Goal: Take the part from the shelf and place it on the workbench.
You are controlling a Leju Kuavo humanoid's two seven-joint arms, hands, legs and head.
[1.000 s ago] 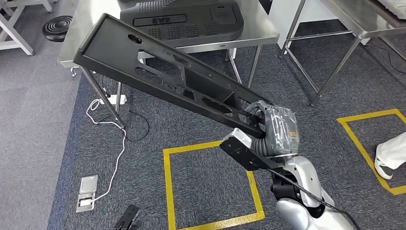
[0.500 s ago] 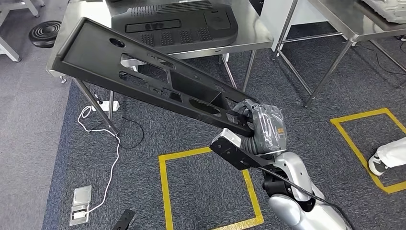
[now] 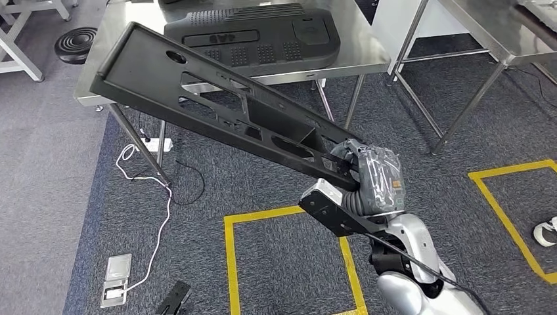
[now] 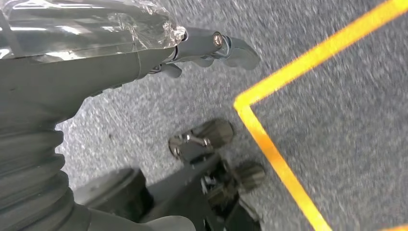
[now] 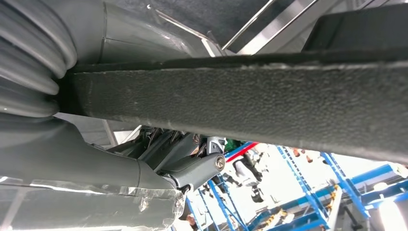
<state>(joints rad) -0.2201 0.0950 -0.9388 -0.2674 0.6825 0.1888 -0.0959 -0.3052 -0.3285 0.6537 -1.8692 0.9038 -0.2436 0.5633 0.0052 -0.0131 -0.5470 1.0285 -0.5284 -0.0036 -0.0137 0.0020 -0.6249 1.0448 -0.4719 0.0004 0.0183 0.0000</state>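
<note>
Right hand clamped on near end of long black frame part, part tilted in air, far end over corner of steel workbench, black moulded panel lying on bench, its embossed characters unreadable, left hand above grey carpet, fingers extended, holding nothing

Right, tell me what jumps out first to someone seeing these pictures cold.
The long black panel stands out first, stretching up and left across the head view, gripped at its lower end by the right hand. Behind its far end stands a steel workbench with a second black moulded part on it. Yellow tape squares mark the grey carpet.
</note>
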